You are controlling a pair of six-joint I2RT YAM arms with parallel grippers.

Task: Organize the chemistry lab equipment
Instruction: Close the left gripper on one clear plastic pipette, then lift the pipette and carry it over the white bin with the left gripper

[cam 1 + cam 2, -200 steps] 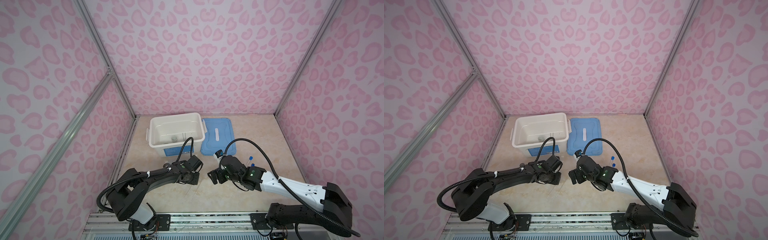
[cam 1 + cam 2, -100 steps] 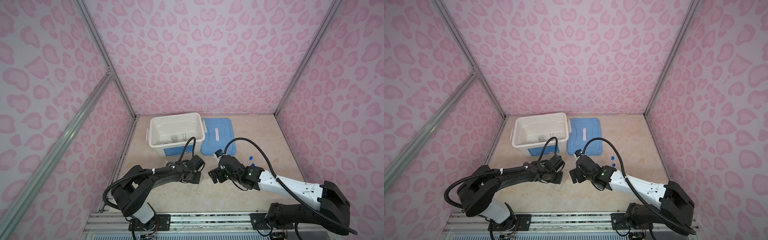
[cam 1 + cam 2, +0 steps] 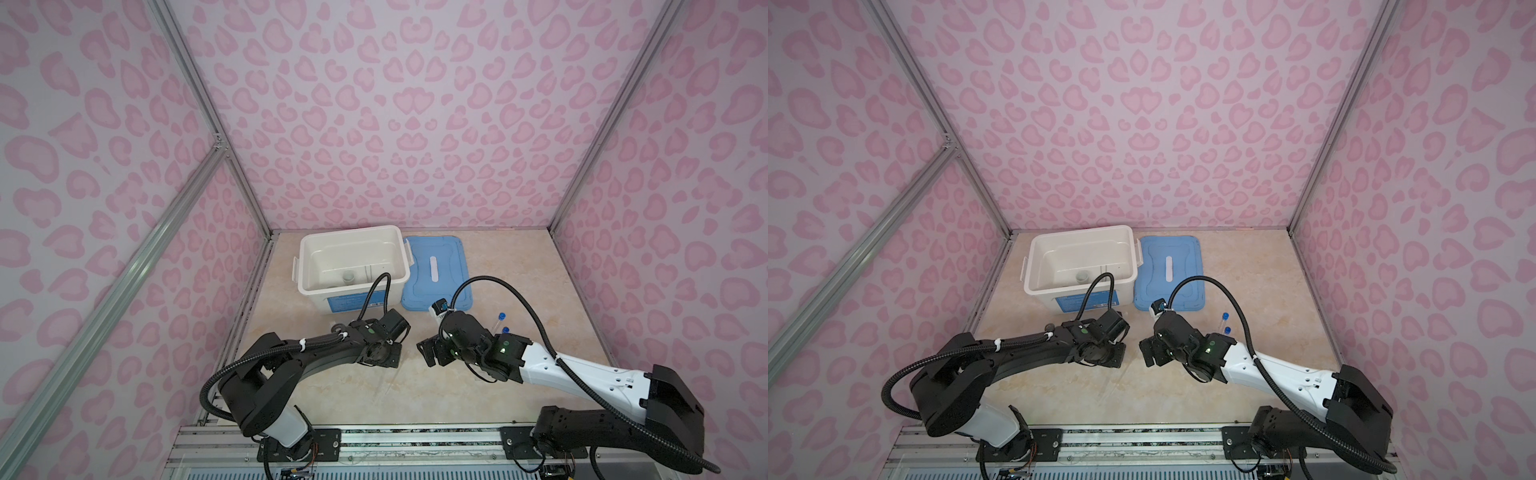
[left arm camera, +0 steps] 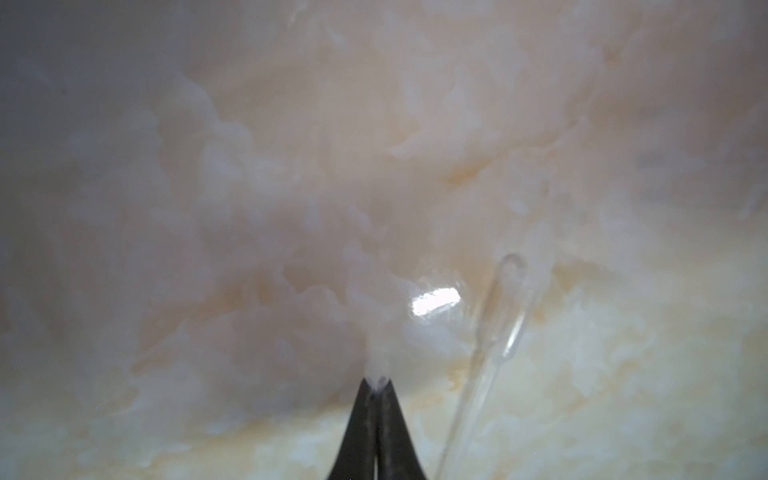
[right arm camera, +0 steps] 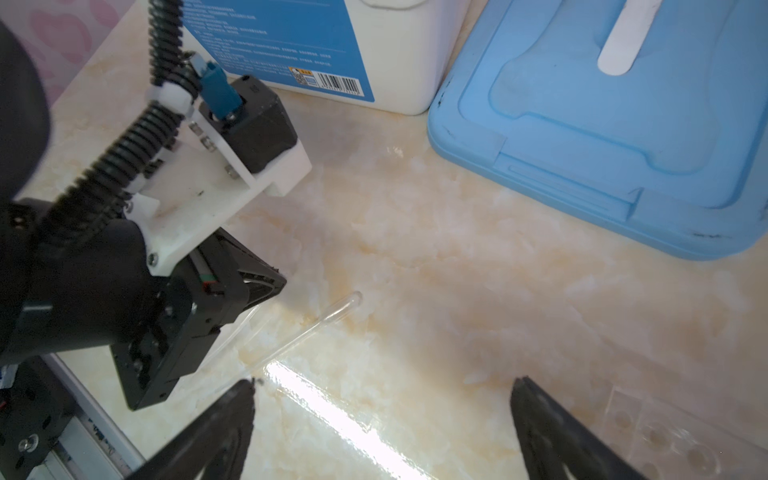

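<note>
clear dropper (image 4: pixel 494 324) lies on marbled tabletop (image 3: pixel 457 395) amid pink walls (image 3: pixel 395 124); left end effector (image 4: pixel 376 384) pressed together, right end effector (image 5: pixel 385 381) spread

You've got the clear dropper (image 4: pixel 498 316) lying flat on the table, see-through, w/ a rounded bulb end and a thin stem trailing off. Two clear blue-capped tubes (image 3: pixel 502 317) stand upright, just beside each other, on the right side of the table. The clear rack (image 5: pixel 665 432) is near-invisible (you can only make out a flat plate w/ round holes). One small white round dish (image 3: pixel 348 275) sits inside the white bin (image 3: pixel 307 291), near its front wall
</note>
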